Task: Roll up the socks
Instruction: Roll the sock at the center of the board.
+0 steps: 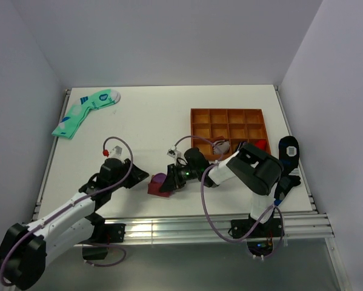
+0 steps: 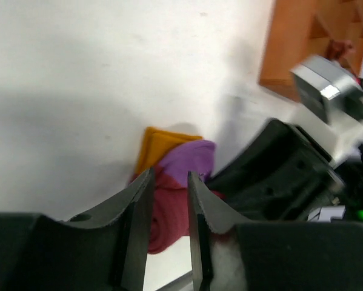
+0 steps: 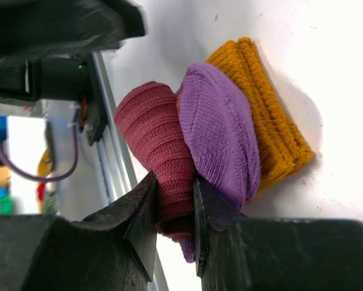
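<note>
The socks point(image 1: 159, 182) lie as a maroon roll with a purple toe and an orange-mustard cuff, near the table's front edge between my two arms. My right gripper point(image 1: 173, 177) comes in from the right. In the right wrist view its jaws point(image 3: 174, 185) are shut on the maroon roll point(image 3: 163, 145), with the purple part and the cuff lying beside it. My left gripper point(image 1: 143, 177) sits just left of the roll. Its fingers point(image 2: 169, 180) stand apart, and the socks point(image 2: 169, 209) show through the gap, just beyond the tips.
An orange compartment tray point(image 1: 226, 115) stands back right, with rolled items in its front cells. Mint-green socks point(image 1: 84, 112) lie at the far left. A black sock with blue patches point(image 1: 288, 148) lies by the right wall. An aluminium rail point(image 1: 199, 224) runs along the near edge.
</note>
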Robot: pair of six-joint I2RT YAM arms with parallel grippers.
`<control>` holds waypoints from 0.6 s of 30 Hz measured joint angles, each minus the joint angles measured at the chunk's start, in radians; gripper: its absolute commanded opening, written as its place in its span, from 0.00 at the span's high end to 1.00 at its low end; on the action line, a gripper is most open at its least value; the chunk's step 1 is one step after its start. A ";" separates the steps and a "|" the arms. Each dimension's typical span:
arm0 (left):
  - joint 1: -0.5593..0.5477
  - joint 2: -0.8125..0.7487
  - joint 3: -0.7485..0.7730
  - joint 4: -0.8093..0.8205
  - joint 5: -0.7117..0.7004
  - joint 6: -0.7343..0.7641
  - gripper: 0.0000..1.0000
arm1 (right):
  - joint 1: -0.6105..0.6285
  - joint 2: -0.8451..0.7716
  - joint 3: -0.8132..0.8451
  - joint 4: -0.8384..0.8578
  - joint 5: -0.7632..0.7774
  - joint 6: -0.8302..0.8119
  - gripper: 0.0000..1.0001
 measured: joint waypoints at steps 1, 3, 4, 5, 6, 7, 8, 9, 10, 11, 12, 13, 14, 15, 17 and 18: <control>-0.036 -0.021 -0.004 0.010 -0.042 -0.006 0.66 | -0.010 0.008 0.011 -0.015 -0.024 0.002 1.00; -0.108 -0.056 -0.014 0.036 -0.118 -0.008 0.66 | -0.024 0.021 0.030 -0.043 -0.066 0.003 1.00; -0.142 -0.068 -0.022 0.056 -0.155 -0.008 0.66 | -0.031 0.030 0.042 -0.062 -0.085 0.003 1.00; -0.180 -0.077 -0.031 0.073 -0.198 -0.007 0.66 | -0.038 0.040 0.058 -0.084 -0.107 0.003 1.00; -0.210 -0.080 -0.038 0.089 -0.231 -0.005 0.65 | -0.044 0.051 0.077 -0.110 -0.133 0.001 1.00; -0.247 -0.080 -0.044 0.103 -0.273 -0.003 0.65 | -0.050 0.062 0.098 -0.142 -0.155 -0.002 1.00; -0.279 -0.078 -0.048 0.116 -0.309 -0.001 0.63 | -0.055 0.072 0.119 -0.176 -0.174 -0.008 1.00; -0.309 -0.074 -0.054 0.130 -0.339 0.004 0.63 | -0.061 0.082 0.141 -0.213 -0.195 -0.013 1.00; -0.341 -0.070 -0.060 0.144 -0.373 0.010 0.63 | -0.069 0.091 0.158 -0.250 -0.213 -0.021 1.00; -0.367 -0.065 -0.066 0.159 -0.404 0.019 0.61 | -0.076 0.097 0.175 -0.283 -0.230 -0.031 1.00; -0.394 -0.061 -0.074 0.174 -0.432 0.026 0.60 | -0.082 0.101 0.188 -0.316 -0.244 -0.042 1.00; -0.418 -0.060 -0.082 0.187 -0.461 0.037 0.60 | -0.087 0.104 0.195 -0.341 -0.255 -0.053 1.00; -0.439 -0.060 -0.090 0.201 -0.484 0.047 0.59 | -0.095 0.106 0.207 -0.380 -0.271 -0.064 1.00; -0.457 -0.060 -0.097 0.214 -0.505 0.059 0.59 | -0.103 0.108 0.219 -0.414 -0.286 -0.077 1.00; -0.493 -0.061 -0.111 0.246 -0.547 0.086 0.58 | -0.116 0.116 0.241 -0.483 -0.310 -0.098 1.00; -0.509 -0.061 -0.117 0.264 -0.563 0.101 0.58 | -0.122 0.120 0.255 -0.519 -0.320 -0.112 1.00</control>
